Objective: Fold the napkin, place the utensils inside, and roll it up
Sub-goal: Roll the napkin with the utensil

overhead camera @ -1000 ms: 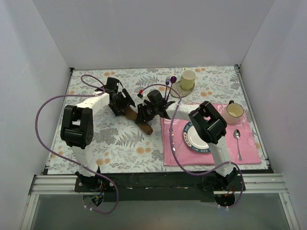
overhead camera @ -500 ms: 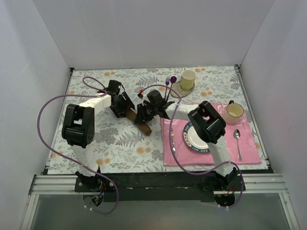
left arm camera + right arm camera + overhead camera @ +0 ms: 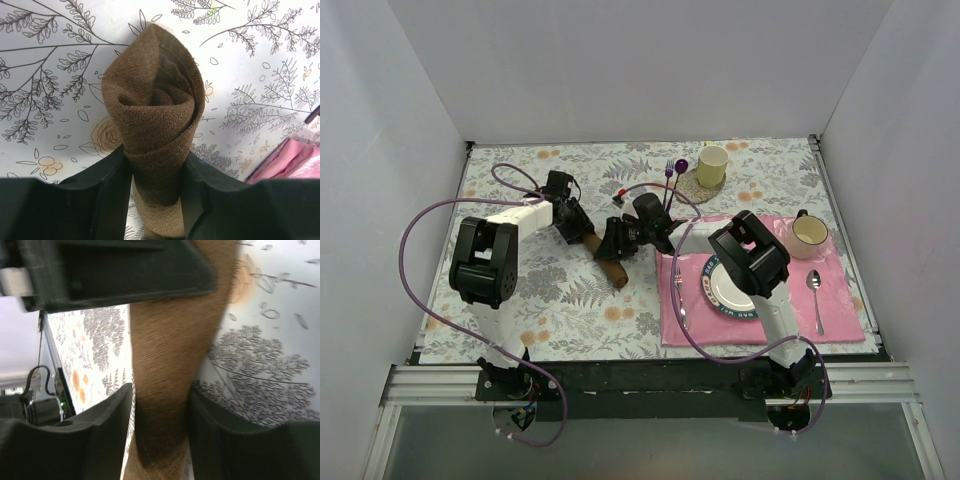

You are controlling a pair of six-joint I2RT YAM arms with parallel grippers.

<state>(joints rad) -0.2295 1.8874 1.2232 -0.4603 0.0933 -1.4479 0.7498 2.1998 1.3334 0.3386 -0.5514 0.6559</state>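
Napkin [image 3: 155, 115] lies rolled left of the placemat [image 3: 770, 328], long axis slanting toward it; I have left end effector [image 3: 156, 162] closing on it and right end effector [image 3: 161, 400] loosened around it

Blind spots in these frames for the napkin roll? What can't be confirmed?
Top external: left gripper and right gripper cover most of the dark brown rolled cloth napkin; only its near end and a short stretch between the grippers show.
Left wrist: the open end shows only cloth folds, dark inside; utensils within cannot be told. Bottom edge cuts off the rest.
Right wrist: left gripper's body hides one end, the frame edge the other.
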